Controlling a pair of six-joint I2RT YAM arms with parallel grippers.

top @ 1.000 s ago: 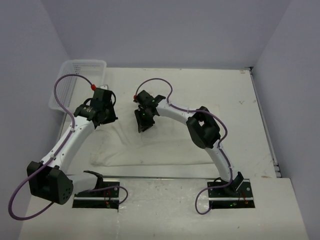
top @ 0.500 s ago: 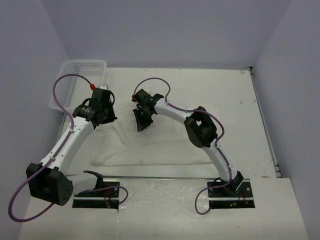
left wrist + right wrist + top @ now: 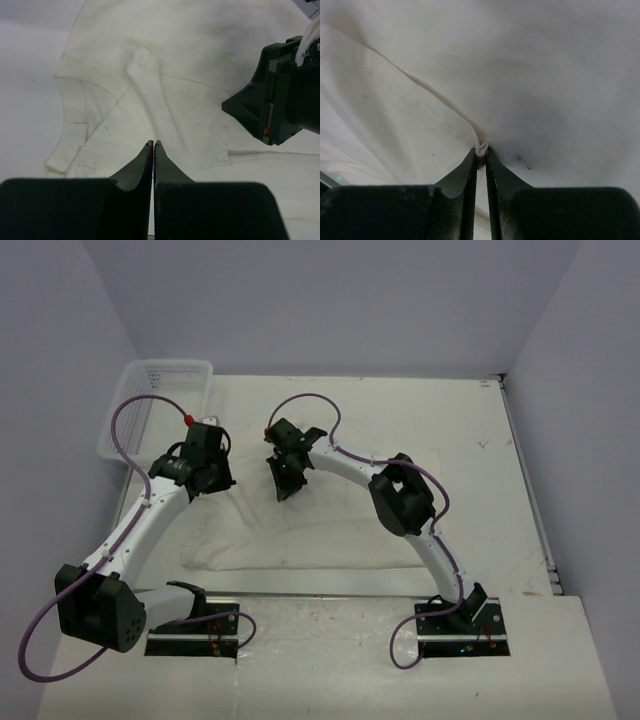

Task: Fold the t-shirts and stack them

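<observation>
while the t-shirt (image 3: 300, 535) lies spread on the table (image 3: 460, 450) between my arms, my right gripper (image 3: 480, 151) pinches a small fold of it. my left gripper (image 3: 153, 146) is closed on nothing at its left side.

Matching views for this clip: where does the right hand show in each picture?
Top: the right hand is just left of centre, tips down on the shirt.
Left wrist: the hand is at the right edge, over the shirt.
Right wrist: the hand is at bottom centre, pinching a fold.
Shared landmark: the shirt.
</observation>
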